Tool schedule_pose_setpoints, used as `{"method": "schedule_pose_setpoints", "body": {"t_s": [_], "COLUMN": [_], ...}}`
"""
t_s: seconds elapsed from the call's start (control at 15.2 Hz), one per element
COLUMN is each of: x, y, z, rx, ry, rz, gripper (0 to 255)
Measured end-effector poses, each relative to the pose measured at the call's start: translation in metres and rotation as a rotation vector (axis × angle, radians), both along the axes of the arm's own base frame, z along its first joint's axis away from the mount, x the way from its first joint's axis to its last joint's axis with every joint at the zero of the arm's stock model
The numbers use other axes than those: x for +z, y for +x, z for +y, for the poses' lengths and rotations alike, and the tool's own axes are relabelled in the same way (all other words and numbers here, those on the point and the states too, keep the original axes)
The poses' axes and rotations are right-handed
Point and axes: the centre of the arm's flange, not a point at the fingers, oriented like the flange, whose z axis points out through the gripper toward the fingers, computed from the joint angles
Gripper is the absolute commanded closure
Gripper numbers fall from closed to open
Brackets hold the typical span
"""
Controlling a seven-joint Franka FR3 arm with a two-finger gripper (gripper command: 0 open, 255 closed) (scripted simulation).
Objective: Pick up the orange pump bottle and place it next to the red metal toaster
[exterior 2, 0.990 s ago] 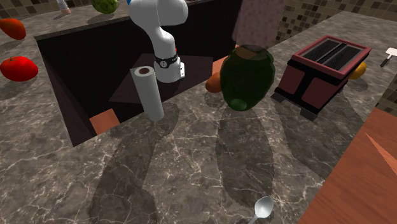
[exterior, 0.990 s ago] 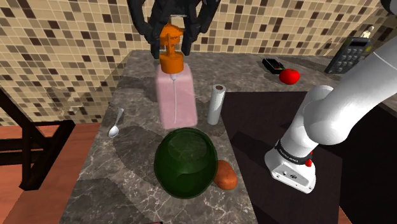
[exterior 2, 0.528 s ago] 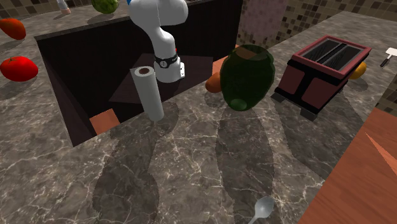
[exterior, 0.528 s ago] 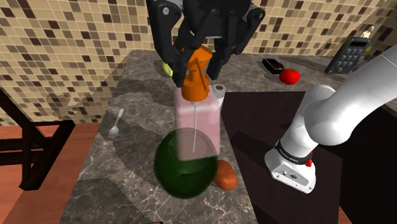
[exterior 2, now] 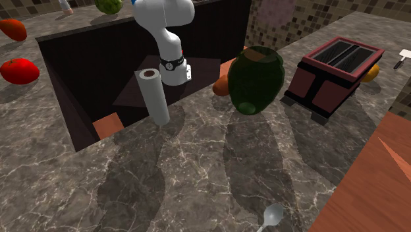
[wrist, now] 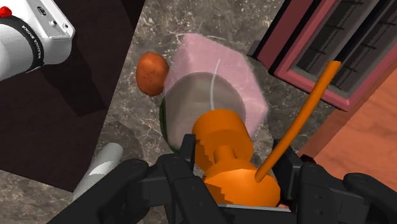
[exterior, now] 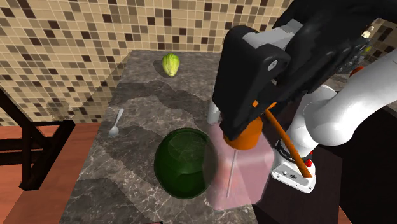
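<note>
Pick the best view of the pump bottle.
The shoulder view: the pump bottle hangs from the claw, pink body and orange collar in full. The wrist view looks down on its pump in the claw; the second exterior view catches a faint pink patch at its top edge.

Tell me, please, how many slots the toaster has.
2: one slot on top of the toaster, nearer the dark green jar; the other beside it, farther away.

A dark green round jar (exterior 2: 255, 79) crowds, perhaps touches, the red slotted toaster (exterior 2: 339, 74); the grey marble counter (exterior 2: 217, 171) before them holds a spoon.
</note>
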Motion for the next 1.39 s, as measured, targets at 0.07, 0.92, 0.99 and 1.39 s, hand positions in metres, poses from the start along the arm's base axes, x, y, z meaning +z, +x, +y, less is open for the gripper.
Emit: {"method": "schedule_pose_setpoints", "body": {"t_s": [0.07, 0.92, 0.99, 1.39], "x": [-0.001, 0.001, 0.001, -0.015], "y": [-0.011, -0.172, -0.185, -0.219], "z": [0.004, 0.063, 0.066, 0.079], "rx": [0.000, 0.000, -0.001, -0.002], "ry": [0.000, -0.001, -0.001, -0.001], "rz": [0.000, -0.001, -0.001, 0.000], "gripper": [255, 255, 255, 255]}}
